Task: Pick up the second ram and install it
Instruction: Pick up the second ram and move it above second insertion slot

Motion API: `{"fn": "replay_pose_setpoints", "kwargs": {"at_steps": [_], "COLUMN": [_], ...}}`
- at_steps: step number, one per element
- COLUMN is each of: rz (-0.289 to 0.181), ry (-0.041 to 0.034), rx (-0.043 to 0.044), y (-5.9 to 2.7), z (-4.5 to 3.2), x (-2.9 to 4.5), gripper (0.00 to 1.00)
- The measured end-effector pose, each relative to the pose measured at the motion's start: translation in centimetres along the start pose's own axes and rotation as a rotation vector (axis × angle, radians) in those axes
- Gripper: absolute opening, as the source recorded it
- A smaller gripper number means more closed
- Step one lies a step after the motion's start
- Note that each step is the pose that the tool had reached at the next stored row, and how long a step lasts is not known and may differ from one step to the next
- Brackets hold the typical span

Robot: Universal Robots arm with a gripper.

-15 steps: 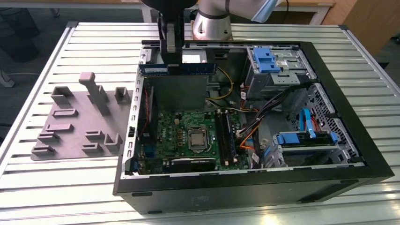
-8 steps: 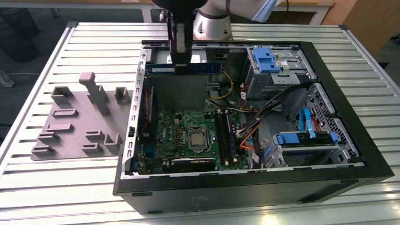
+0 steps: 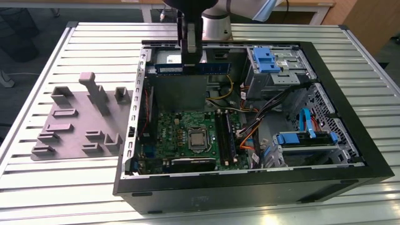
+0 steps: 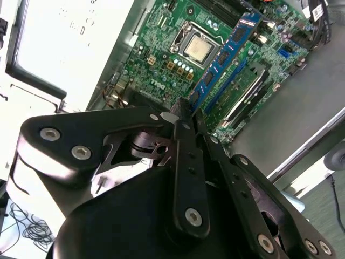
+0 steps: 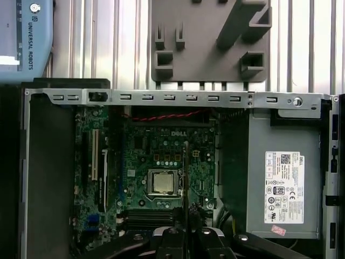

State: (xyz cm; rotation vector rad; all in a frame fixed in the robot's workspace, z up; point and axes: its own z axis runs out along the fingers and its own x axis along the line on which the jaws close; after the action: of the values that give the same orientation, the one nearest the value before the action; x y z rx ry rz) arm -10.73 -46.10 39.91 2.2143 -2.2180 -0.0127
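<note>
End effector (image 3: 190, 60) clenched on the second ram (image 3: 212, 68), held level over the far part of the open computer case (image 3: 359, 150), well above the motherboard (image 3: 181, 133).

Top centre of the exterior view: silver-grey arm (image 3: 216, 21), wrist vertical, black gripper (image 3: 190, 60) pointed straight down. Second wrist view: black linkage bars drawn together toward the midline, fingertips (image 4: 182, 106) pressed from both sides onto the long edge of the second ram (image 4: 226, 54), clamped with no visible gap, board hanging level beneath.
</note>
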Motion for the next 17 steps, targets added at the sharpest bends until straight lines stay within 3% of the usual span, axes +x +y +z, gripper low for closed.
{"fn": "replay_pose_setpoints", "kwargs": {"at_steps": [17], "rz": [0.000], "ry": [-0.0001], "rx": [-0.0002], "y": [-2.95], "z": [-0.03], "x": [-0.01], "gripper": [0.14]}}
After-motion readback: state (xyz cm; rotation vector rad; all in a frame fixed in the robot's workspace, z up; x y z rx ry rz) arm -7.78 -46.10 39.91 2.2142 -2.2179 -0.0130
